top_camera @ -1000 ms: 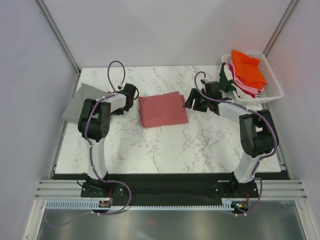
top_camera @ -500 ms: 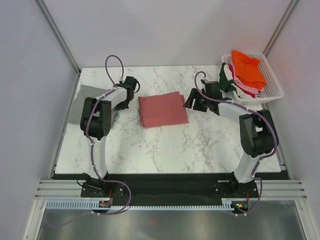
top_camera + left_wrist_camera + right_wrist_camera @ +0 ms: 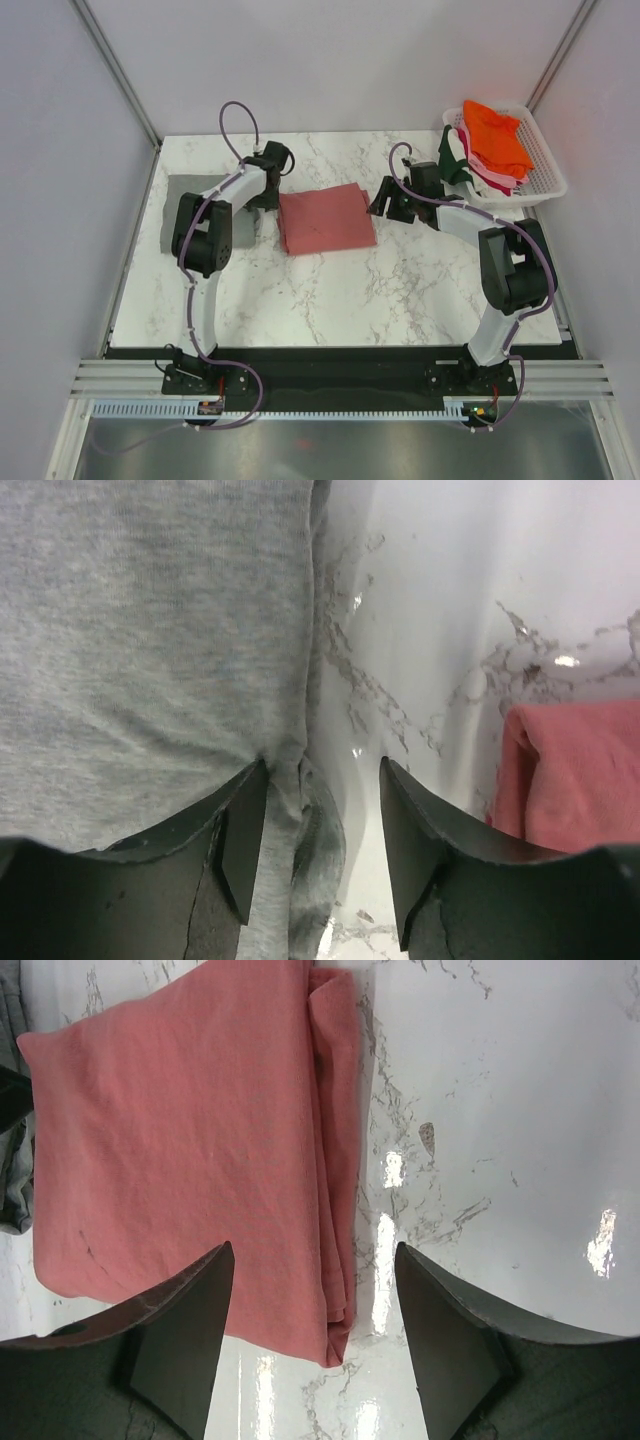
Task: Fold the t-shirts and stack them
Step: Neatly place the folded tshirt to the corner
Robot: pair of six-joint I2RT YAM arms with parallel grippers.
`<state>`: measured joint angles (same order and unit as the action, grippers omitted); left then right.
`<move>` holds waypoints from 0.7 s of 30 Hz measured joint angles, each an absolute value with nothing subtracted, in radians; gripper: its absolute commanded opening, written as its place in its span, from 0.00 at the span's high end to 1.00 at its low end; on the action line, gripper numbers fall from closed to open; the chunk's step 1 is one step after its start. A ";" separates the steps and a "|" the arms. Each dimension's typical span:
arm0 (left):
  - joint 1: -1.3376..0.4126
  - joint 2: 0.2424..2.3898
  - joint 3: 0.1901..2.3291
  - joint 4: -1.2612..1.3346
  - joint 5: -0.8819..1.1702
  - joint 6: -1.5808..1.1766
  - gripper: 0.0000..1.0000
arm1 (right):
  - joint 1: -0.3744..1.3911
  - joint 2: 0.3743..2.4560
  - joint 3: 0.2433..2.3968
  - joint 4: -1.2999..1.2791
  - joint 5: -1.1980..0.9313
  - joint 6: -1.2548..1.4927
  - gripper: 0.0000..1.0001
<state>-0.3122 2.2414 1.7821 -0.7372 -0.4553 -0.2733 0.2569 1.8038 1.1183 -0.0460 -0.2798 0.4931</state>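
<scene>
A grey t-shirt [image 3: 190, 200] lies flat on the left of the marble table. My left gripper [image 3: 266, 194] stands open over its right edge. In the left wrist view the grey shirt [image 3: 150, 630] has its rumpled hem lying loose between the parted jaws of my left gripper [image 3: 323, 850]. A folded salmon-pink t-shirt [image 3: 325, 218] sits mid-table; its corner [image 3: 575, 770] shows to the right there. My right gripper [image 3: 382, 205] hovers open just off the pink shirt's right edge. From the right wrist, the pink shirt [image 3: 190, 1130] reaches partway into the gap of my right gripper [image 3: 315, 1330].
A white slatted basket [image 3: 548, 165] stands at the back right corner. It holds an orange tee [image 3: 495, 135] on top, a dark green one [image 3: 453, 155] hanging over its left side, and pink and white ones beneath. White walls enclose the table.
My left gripper carried the grey shirt's edge rightward toward the pink shirt, then opened and let it go. The grey shirt now lies flatter. The right arm stayed still.
</scene>
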 measured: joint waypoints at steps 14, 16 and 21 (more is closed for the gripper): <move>-0.361 1.766 1.493 -0.624 -0.423 -0.362 0.00 | 0.256 1.817 1.118 -0.009 -0.279 0.508 0.02; -0.362 1.691 1.419 -0.566 -0.362 -0.376 0.03 | 0.255 1.816 1.110 0.006 -0.269 0.514 0.02; -0.328 1.571 1.197 -0.426 -0.226 -0.408 0.00 | 0.252 1.782 1.064 0.007 -0.180 0.566 0.02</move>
